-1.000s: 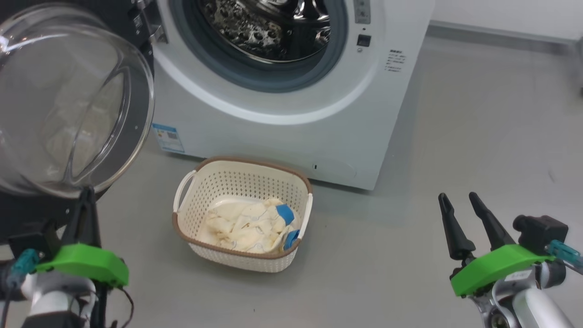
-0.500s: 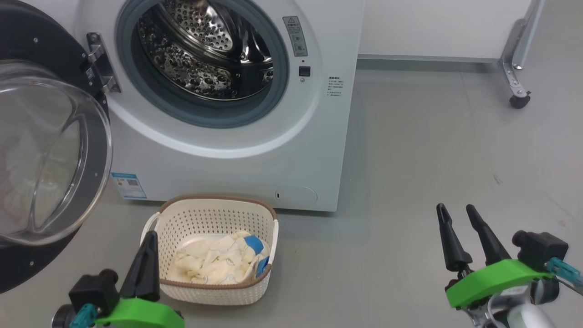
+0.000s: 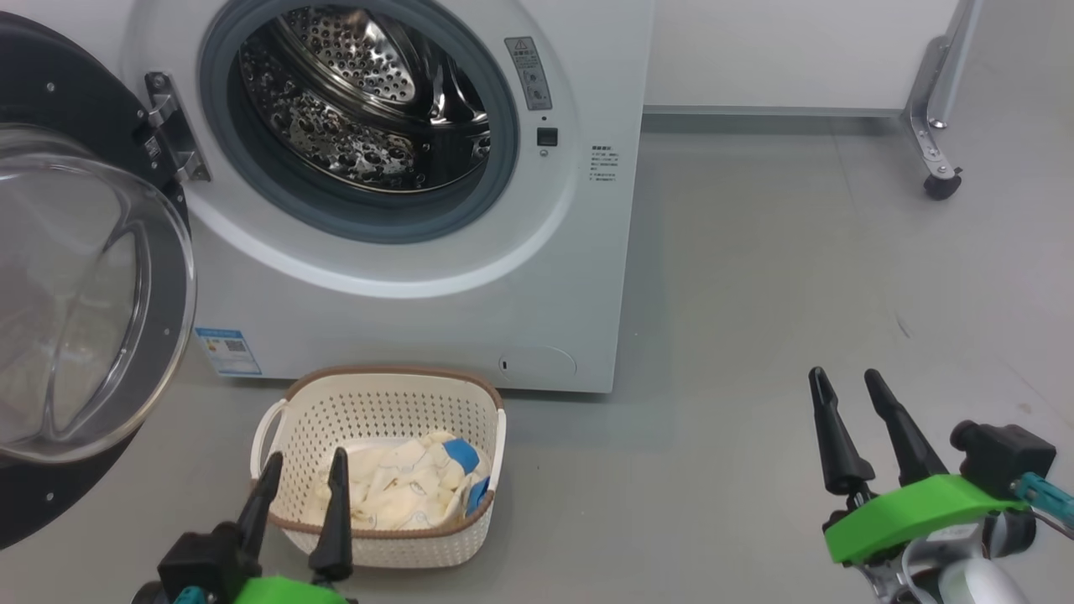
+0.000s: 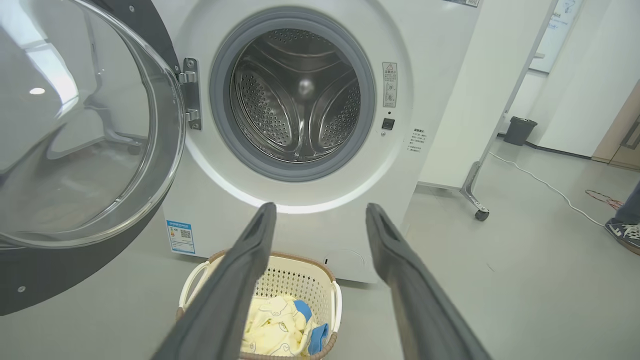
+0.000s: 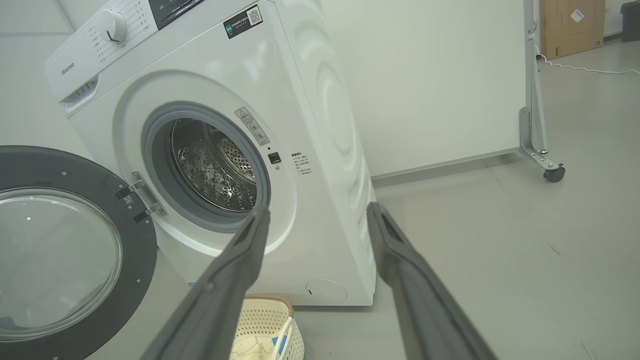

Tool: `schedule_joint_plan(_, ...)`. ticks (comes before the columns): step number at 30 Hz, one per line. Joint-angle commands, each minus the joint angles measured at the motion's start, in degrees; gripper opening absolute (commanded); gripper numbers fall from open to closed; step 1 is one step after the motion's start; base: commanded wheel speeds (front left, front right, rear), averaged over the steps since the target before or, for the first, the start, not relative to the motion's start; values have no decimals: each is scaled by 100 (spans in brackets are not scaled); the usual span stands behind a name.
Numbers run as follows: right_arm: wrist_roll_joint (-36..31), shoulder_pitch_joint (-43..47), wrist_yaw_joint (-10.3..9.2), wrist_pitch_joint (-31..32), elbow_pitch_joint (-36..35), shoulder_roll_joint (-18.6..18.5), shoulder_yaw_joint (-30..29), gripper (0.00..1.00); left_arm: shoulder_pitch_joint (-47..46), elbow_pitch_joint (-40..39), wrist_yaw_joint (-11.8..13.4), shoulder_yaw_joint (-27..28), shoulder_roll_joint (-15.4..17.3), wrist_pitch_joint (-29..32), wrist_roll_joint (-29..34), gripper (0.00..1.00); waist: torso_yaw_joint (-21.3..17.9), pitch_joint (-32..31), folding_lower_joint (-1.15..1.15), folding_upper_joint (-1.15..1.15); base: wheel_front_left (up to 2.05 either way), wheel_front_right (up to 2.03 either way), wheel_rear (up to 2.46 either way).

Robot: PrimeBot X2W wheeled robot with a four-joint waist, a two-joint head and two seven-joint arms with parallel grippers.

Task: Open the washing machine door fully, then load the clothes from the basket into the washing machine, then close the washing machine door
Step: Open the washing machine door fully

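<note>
The white washing machine [image 3: 403, 310] stands with its steel drum [image 3: 361, 101] exposed. Its door [image 3: 75, 294], black-rimmed with a clear glass bowl, hangs swung wide to the left [image 4: 75, 125] [image 5: 55, 260]. In front on the floor sits the cream basket [image 3: 377, 411] [image 4: 300, 275] holding the cream-yellow clothes [image 3: 394, 491] [image 4: 272, 327] with blue cuffs. My left gripper [image 3: 304, 466] hovers open just before the basket's near rim, nothing between its fingers [image 4: 240, 280]. My right gripper [image 3: 847, 382] stands open over bare floor far to the right, its fingers [image 5: 230, 280] empty.
A metal frame leg on a caster [image 3: 933, 180] [image 5: 552, 172] stands at the back right by the white wall. In the left wrist view a dark bin [image 4: 520, 130], a floor cable [image 4: 550, 185] and a person's shoe [image 4: 622, 232] lie far right. Grey floor [image 3: 755, 335] spreads right of the washer.
The head camera has tilted up and back, bringing more of the drum into view. My left gripper left the door's edge, moved right toward the basket and now shows both fingers spread apart.
</note>
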Motion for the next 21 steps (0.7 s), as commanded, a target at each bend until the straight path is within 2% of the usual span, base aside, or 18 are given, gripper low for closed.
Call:
schedule_joint_plan(1, -61, -178, 59, -26, -173, -10, 92, 100, -211, -97, -35, 176, 23, -85, 1, 100, 15, 13, 0, 0, 0, 0, 0)
schedule_joint_plan(13, -198, -227, 59, -2, -27, 61, -68, 100, -265, 188, -53, 117, 92, -179, 123, 100, 12, 5, 0, 0, 0, 0, 0)
schedule_joint_plan(21, -582, -201, 59, 47, 72, 77, -230, 100, -283, 258, -28, 154, 111, -226, 154, 100, 2, 28, 0, 0, 0, 0, 0)
